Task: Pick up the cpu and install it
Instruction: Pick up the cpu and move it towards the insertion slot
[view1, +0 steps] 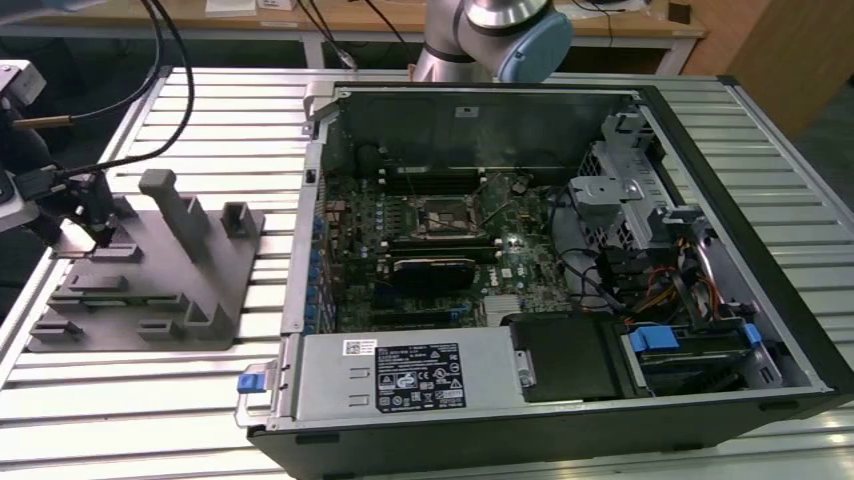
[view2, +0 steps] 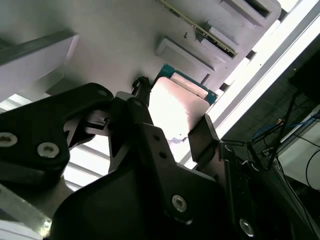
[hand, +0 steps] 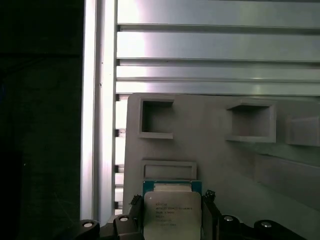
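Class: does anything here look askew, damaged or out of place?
Nothing stands out. The cpu is held flat and square at the grey fixture's edge, the hand straddles it, and the open case looks orderly.

At exterior view's left, fixture (view1: 147, 290) on slatted table (view1: 134, 420); at exterior view's right, open computer case (view1: 747, 230) beside it. Inside case, motherboard (view1: 521, 260), socket (view1: 441, 217) near board's middle. At fixture's edge, cpu (hand: 172, 212), held up in gripper's fingers.
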